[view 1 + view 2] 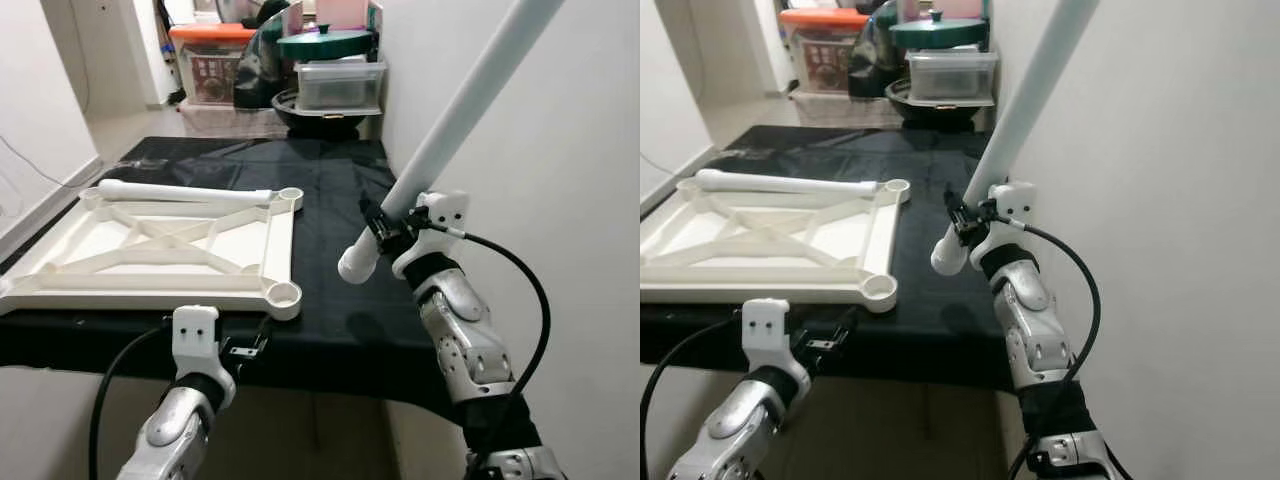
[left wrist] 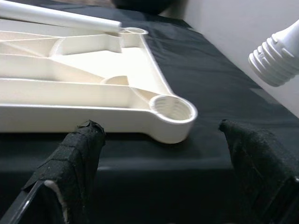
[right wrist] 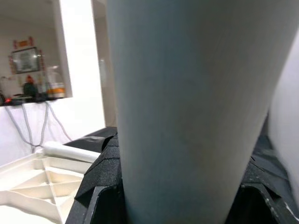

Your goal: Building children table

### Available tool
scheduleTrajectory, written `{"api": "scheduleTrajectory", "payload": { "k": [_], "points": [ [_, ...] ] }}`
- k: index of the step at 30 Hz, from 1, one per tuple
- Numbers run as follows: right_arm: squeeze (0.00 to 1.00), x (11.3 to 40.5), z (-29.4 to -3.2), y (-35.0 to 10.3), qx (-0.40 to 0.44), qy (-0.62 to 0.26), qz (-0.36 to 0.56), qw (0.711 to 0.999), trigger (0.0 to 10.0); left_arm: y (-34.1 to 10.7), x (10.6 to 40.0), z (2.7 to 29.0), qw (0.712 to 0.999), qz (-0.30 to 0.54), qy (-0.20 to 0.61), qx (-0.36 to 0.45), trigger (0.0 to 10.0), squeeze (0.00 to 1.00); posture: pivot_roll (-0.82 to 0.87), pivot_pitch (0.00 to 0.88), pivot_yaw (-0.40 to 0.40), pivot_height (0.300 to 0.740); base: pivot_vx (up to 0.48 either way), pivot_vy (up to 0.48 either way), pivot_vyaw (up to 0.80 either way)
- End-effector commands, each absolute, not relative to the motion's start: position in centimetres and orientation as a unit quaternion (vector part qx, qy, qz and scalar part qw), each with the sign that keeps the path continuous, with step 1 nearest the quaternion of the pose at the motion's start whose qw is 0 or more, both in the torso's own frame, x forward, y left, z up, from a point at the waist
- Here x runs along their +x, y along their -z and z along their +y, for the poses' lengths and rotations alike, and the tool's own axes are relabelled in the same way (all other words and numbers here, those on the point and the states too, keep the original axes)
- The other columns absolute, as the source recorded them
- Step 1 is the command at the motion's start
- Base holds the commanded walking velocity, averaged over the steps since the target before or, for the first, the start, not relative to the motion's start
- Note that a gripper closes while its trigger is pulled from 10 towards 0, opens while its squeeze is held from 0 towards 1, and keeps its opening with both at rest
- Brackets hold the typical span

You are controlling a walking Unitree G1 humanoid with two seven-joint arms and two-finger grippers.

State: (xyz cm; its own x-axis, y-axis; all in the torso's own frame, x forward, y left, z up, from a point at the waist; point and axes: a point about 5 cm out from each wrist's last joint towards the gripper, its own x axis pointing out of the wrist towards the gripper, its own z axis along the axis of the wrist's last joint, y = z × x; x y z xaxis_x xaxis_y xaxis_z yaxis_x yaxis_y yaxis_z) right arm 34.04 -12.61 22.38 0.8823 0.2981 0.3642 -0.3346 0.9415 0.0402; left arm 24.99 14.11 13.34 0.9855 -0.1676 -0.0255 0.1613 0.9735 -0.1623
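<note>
Above the black-draped surface (image 1: 330, 200), the right tool (image 1: 385, 228) pinches a long white plastic leg (image 1: 455, 115); its ribbed end should drop squarely into the upturned cream tabletop's near corner socket (image 2: 172, 108) (left tool (image 2: 163, 158) spread, idle).

at the top centre, an orange-lidded storage box (image 1: 212, 62), a clear lidded container (image 1: 340, 84), a green pot lid (image 1: 323, 42); white wall (image 1: 560, 150) on the right.

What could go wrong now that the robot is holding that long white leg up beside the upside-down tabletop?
The right hand grips the long white plastic table leg near its threaded end, so the tall free end could swing into the white wall. The leg is tilted, so it might cross-thread in the cream tabletop's round corner socket. That socket lies at the black-covered table's edge, so pushing could slide the top off.
</note>
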Motion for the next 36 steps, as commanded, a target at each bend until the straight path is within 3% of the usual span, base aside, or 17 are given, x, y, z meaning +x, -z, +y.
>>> {"api": "scheduleTrajectory", "payload": {
  "k": [1,9,13,28,36],
  "points": [
    [0.0,33.9,-11.9,-22.9,0.04,-0.176,-0.195,0.964,10.0,-13.7,25.0,14.3,0.995,0.009,0.076,-0.068,10.0,0.0,0.03,0.0,-0.035,0.74,0.0,0.0,0.8],
    [0.0,34.0,-11.9,-23.0,0.043,-0.174,-0.195,0.964,10.0,-14.5,25.3,14.2,0.996,-0.004,0.075,-0.054,10.0,0.0,0.03,0.0,-0.036,0.74,0.0,0.0,0.76],
    [0.0,34.1,-12.1,-23.1,0.048,-0.169,-0.193,0.965,10.0,-14.7,25.5,14.3,0.997,-0.01,0.07,-0.033,10.0,0.0,0.03,0.0,-0.035,0.74,0.0,0.0,0.0],
    [0.0,34.1,-12.3,-22.7,0.049,-0.166,-0.188,0.967,10.0,-14.8,25.7,14.4,0.997,-0.015,0.066,-0.032,10.0,0.0,0.02,0.0,-0.031,0.74,0.429,0.0,0.0],
    [0.0,34.3,-12.3,-22.8,0.063,-0.179,-0.185,0.964,10.0,-14.9,25.4,13.2,0.993,-0.016,0.105,-0.043,10.0,0.0,0.03,0.0,-0.031,0.74,0.0,0.0,0.0]
  ]
}}
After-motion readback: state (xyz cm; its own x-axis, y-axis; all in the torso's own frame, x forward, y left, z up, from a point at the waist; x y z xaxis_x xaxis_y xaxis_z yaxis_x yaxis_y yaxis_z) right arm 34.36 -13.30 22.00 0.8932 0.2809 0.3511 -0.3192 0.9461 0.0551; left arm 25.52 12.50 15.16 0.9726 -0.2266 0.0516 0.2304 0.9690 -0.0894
